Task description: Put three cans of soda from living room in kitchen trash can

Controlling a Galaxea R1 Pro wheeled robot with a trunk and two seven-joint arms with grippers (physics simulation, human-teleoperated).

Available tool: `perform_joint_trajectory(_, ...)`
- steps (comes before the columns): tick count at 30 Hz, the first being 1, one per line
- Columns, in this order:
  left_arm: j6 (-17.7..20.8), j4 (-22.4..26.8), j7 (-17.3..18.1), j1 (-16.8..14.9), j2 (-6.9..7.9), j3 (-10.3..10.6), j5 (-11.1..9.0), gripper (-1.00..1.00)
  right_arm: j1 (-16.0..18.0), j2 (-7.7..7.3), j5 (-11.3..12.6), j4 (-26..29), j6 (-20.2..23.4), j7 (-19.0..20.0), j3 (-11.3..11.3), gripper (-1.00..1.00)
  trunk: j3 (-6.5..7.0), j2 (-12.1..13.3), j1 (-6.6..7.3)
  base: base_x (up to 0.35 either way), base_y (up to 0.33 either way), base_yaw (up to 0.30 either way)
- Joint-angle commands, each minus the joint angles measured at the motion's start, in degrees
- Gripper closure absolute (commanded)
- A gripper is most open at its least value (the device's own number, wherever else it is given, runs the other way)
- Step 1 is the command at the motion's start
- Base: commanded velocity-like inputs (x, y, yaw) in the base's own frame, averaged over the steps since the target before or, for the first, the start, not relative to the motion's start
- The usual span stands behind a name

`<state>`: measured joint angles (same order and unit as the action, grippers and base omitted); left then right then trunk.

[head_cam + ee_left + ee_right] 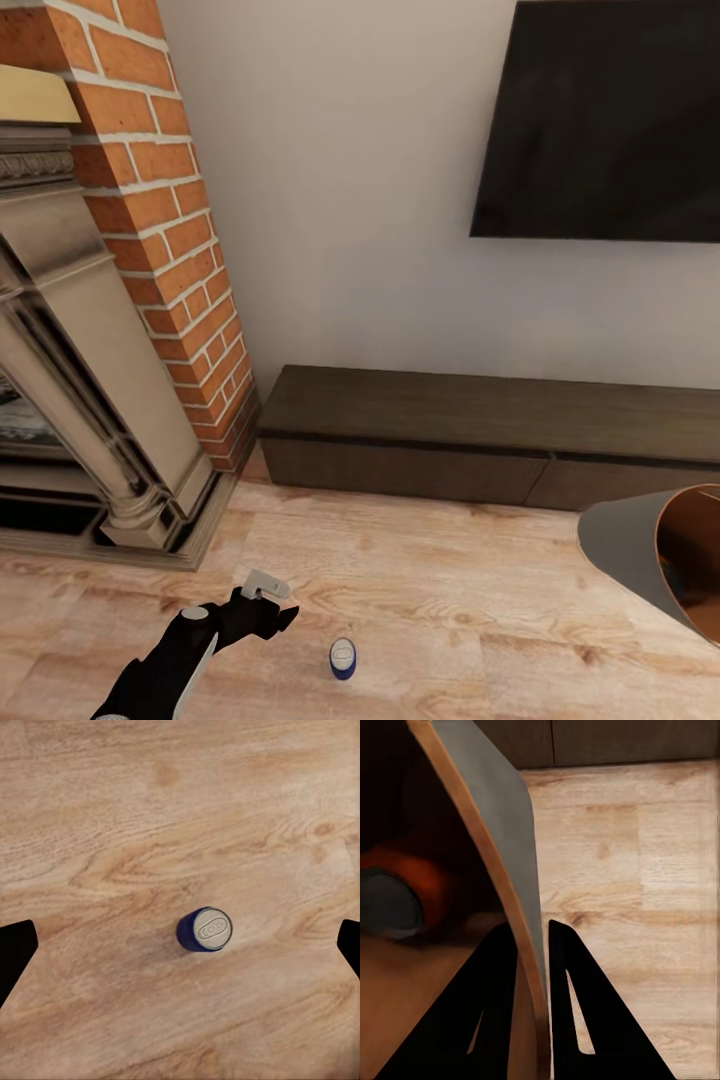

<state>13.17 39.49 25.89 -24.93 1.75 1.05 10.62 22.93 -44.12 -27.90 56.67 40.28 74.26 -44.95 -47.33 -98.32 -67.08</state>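
Note:
A blue soda can [342, 658] with a silver top stands upright on the wood floor. My left gripper [272, 604] hangs just to its left and above it. In the left wrist view the blue can [204, 929] sits between the widely spread black fingers [15, 952], so that gripper is open and holds nothing. The pale grey trash can [625, 560], orange-brown inside, is tilted at the right edge. My right gripper [531, 939] is shut on the bin's rim [495, 832], one finger inside and one outside. An orange can [424, 879] lies inside the bin.
This is the living room: a brick-and-stone fireplace [110, 330] on the left, a black wall screen [600, 120], and a long low dark cabinet [480, 435] against the wall. Open wood floor [460, 600] stretches between the can and the bin.

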Motion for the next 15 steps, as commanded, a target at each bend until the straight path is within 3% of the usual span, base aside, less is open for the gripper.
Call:
perform_joint_trajectory(1,-0.17,-0.15,-0.08,-0.06,0.05,0.09,0.01,-1.0,0.08,-0.79,0.54,0.02,0.95,0.34,0.06,1.0,-0.07,0.0,0.0,0.083,0.0,0.0)
perform_joint_trajectory(5,-0.34,-0.3,-0.29,-0.08,0.04,0.15,0.33,-1.0,0.09,-2.21,0.58,0.02,1.74,0.67,0.1,1.0,-0.39,0.0,0.0,0.104,0.0,0.0)
perform_joint_trajectory(7,-0.39,-0.32,-0.34,-0.03,0.02,0.19,0.42,-1.0,0.09,-4.14,0.54,0.02,2.09,2.14,0.12,1.0,-0.56,0.0,0.0,0.122,0.0,0.0)
perform_joint_trajectory(9,-0.42,-0.24,-0.36,0.02,0.01,0.18,0.42,-1.0,0.09,-5.13,0.47,0.02,2.21,3.32,0.12,1.0,-0.74,0.0,0.0,0.086,0.0,0.0)
perform_joint_trajectory(15,-0.42,-0.27,-0.51,0.06,0.01,0.1,0.06,-1.0,0.1,-7.15,0.41,0.02,2.87,4.56,0.13,1.0,-1.27,0.0,0.0,0.025,0.0,0.0)
